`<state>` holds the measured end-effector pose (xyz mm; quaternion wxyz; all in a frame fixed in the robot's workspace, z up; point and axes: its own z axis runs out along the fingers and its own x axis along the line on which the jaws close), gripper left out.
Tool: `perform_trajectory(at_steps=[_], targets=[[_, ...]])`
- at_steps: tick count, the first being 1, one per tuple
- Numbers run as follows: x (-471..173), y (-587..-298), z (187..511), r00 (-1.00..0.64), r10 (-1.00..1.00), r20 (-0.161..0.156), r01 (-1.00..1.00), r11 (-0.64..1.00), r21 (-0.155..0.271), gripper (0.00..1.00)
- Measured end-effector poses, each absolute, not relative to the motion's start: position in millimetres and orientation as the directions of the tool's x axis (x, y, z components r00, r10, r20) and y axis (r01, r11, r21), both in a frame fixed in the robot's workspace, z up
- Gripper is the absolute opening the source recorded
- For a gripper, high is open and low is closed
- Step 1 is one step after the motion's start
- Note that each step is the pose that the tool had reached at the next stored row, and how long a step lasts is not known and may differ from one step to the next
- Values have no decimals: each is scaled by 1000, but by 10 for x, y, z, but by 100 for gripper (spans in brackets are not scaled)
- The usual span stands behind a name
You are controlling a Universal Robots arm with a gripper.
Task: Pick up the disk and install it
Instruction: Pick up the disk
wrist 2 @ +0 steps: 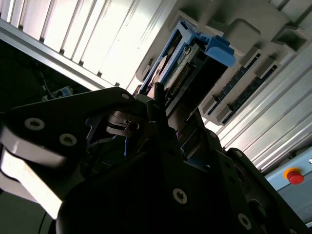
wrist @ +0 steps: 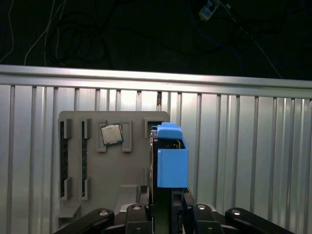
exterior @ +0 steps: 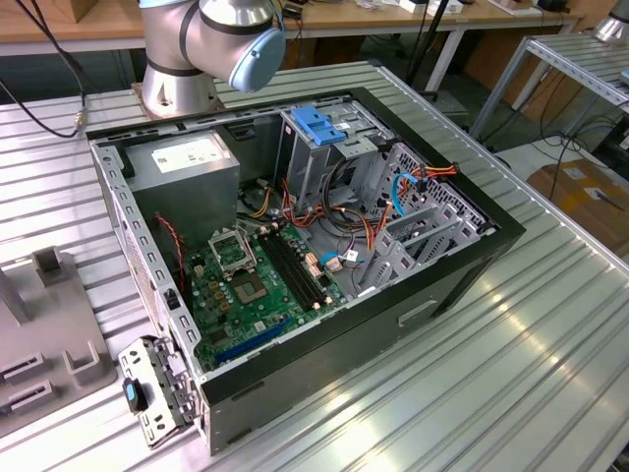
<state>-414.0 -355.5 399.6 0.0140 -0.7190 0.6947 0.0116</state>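
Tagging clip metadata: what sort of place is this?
Probably a robotics lab workcell for PC assembly: an open black desktop computer case on a ribbed aluminium table, a grey moulded parts fixture under a gripper holding the blue-framed disk, wooden workbenches behind.

disk (wrist: 172, 168): near end hidden behind gripper (wrist: 165, 210) | contact: held in the gripper | arm (exterior: 211, 39): cropped by exterior view's edge

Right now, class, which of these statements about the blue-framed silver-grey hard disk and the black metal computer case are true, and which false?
1. The silver-grey hard disk in its bright blue plastic frame is held in the gripper above the grey plastic holder tray. True.
2. A square silver processor chip lies on that tray. True.
3. The black metal computer case is closed. False: it is open, its green motherboard showing.
4. The disk is already inside the case. False: it is in the gripper, above the tray.
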Motion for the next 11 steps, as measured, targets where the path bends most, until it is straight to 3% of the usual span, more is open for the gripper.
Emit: perform_trajectory(at_steps=[11], targets=[[-4140,-3555,4066,34,-999,-36,-999,-34,-4,35]])
